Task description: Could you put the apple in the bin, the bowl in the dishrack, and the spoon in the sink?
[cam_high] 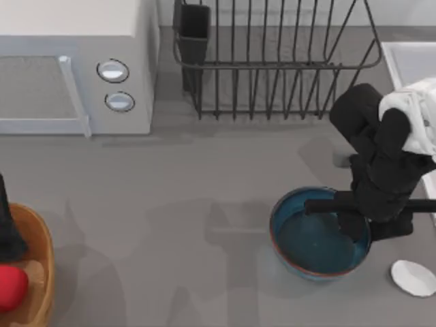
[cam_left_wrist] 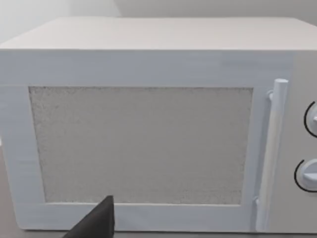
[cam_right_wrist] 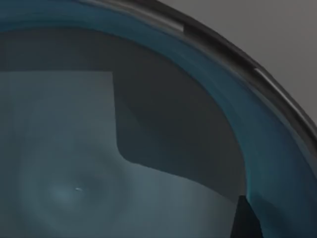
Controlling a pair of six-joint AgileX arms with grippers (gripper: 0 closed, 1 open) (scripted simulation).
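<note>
The right pincer (cam_high: pixel 355 221) is positioned over the right side of the bowl (cam_high: pixel 310 238), at its rim; whether it is open or closed on the rim cannot be determined. The right wrist view looks into the teal interior of the bowl (cam_right_wrist: pixel 99 163). The bowl rests on the grey counter (cam_high: pixel 191 177). The spoon (cam_high: pixel 413 278) lies just beside the bowl, to its right. The apple (cam_high: pixel 10 287) sits in the bin (cam_high: pixel 37 235) at the left edge, beside the left arm. The dishrack (cam_high: pixel 272 61) stands at the rear, between the microwave (cam_high: pixel 75 61) with 2 knobs and the sink (cam_high: pixel 409 58).
</note>
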